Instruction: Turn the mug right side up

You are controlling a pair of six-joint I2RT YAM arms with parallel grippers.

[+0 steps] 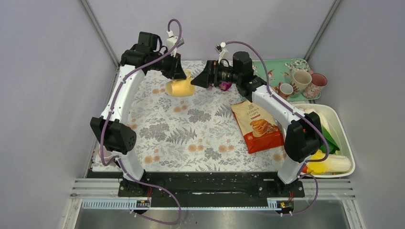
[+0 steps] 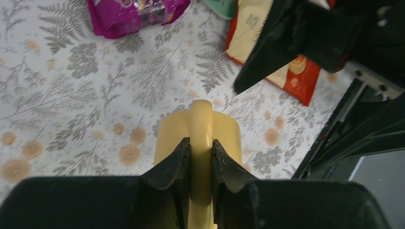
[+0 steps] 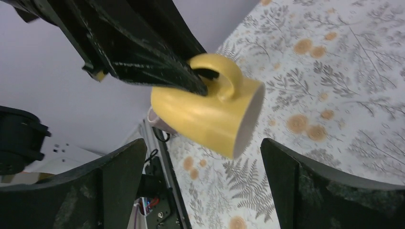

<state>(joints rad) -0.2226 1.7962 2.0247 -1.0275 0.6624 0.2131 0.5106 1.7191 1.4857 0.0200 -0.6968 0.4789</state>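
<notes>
Hanging sideways: yellow ceramic mug (image 1: 180, 88), handle pinched in the left gripper (image 2: 200, 143).
Long axis level, mouth facing the wide-spread right gripper (image 1: 196, 80), up over the fern-print desk (image 1: 191, 138), grey walls (image 1: 43, 71).

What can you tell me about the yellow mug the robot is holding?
The yellow mug looks smooth and shiny, like glazed ceramic, with a paler inside and one looped handle. It is tipped on its side, with its mouth pointing sideways and its handle on top. The left gripper pinches the handle and seems to hold the mug in the air above the flowery tablecloth. Nothing else touches it. The right gripper stands open close to its mouth.
</notes>
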